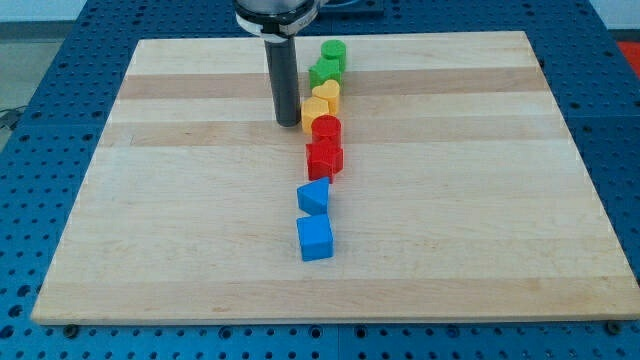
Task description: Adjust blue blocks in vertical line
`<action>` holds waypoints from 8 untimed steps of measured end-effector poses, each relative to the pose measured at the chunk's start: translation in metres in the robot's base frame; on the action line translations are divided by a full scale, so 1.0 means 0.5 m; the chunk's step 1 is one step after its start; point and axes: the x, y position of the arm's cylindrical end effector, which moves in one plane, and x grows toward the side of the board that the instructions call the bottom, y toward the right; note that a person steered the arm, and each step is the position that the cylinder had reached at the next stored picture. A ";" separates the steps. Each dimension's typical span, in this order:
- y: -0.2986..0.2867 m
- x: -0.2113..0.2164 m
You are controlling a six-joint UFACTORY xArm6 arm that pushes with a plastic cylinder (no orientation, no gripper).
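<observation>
Two blue blocks lie near the board's middle: a blue wedge-like block (pixel 314 195) and a blue cube (pixel 315 238) just below it, a small gap between them. They end a column running up the view: a red star-like block (pixel 325 159), a red cylinder (pixel 326 129), two yellow blocks (pixel 316 110) (pixel 327 94), and two green blocks (pixel 324 71) (pixel 334 53). My tip (pixel 288 124) stands on the board just left of the lower yellow block and the red cylinder, well above the blue blocks.
The blocks rest on a pale wooden board (pixel 150 230). Around it is a blue perforated table (pixel 40 90). The arm's body enters from the view's top edge.
</observation>
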 end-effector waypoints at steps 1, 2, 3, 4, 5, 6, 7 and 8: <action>0.023 0.001; 0.023 0.001; 0.023 0.002; -0.008 0.026; -0.033 0.066; -0.033 0.128; -0.032 0.135; -0.027 0.149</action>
